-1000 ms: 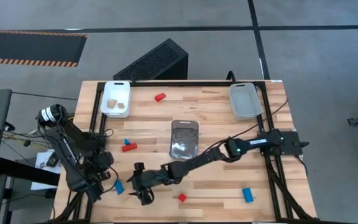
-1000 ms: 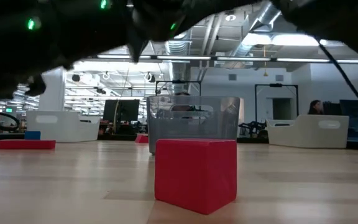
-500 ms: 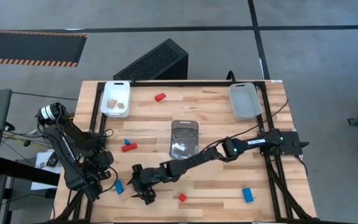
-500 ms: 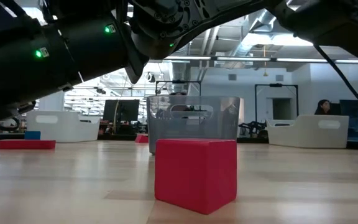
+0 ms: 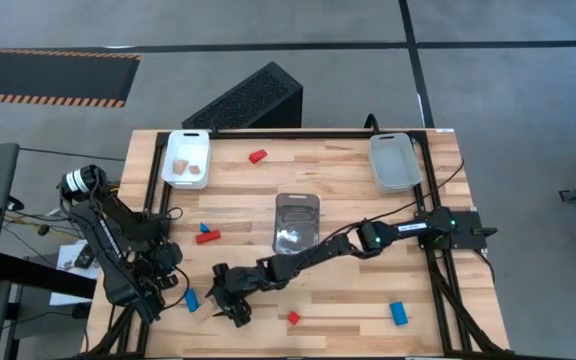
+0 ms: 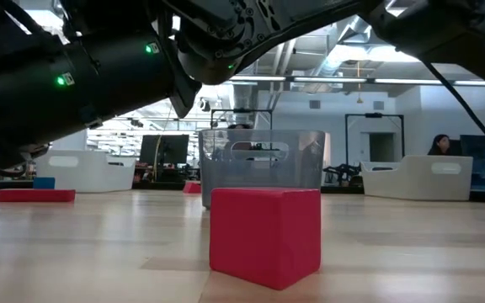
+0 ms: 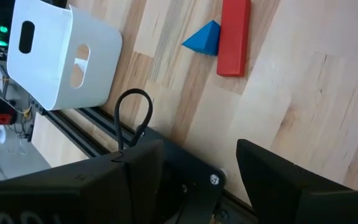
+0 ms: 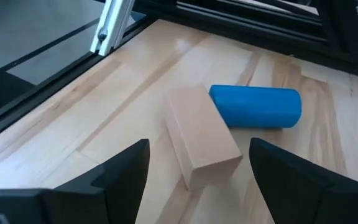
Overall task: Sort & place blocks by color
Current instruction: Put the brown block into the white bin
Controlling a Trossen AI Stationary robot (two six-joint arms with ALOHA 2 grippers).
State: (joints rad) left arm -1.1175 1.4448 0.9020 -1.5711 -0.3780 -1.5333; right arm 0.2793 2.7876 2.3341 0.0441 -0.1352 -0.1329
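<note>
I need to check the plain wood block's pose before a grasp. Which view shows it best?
The right wrist view: the wood block lies flat beside the blue cylinder, between the open right hand's fingers. Other views don't show it so clearly.

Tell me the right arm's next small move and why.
Probably lower the right gripper and close on the plain wood block. Its fingers stand open on either side of that block, which lies against a blue cylinder near the table's front left edge.

Ahead of my dark fingers [image 8: 129, 168] lie a plain light wood block [image 8: 202, 134] and a blue cylinder [image 8: 256, 107]. A red cube [image 6: 265, 236] sits on my pale striped wooden table [image 5: 348, 170].
</note>
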